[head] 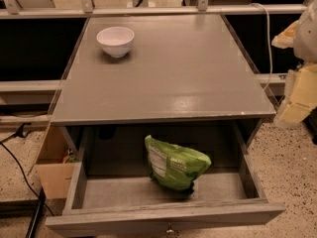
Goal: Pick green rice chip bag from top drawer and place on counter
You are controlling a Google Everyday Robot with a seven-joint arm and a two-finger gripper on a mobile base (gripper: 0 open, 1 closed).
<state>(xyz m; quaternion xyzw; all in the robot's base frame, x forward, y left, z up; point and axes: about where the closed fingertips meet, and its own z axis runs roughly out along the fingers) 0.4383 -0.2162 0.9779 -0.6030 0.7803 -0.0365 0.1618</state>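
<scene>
The green rice chip bag (176, 164) stands in the open top drawer (163, 215), near the middle, with its white nutrition panel turned left. The grey counter (173, 73) lies above the drawer. My gripper (297, 100) hangs at the right edge of the view, beside the counter's right side, well away from the bag and holding nothing I can see.
A white bowl (115, 40) sits on the counter's far left. A cardboard box (52, 168) stands on the floor left of the drawer. Black cables (15, 157) run over the speckled floor at left. A white cable (270, 43) hangs by the counter's right edge.
</scene>
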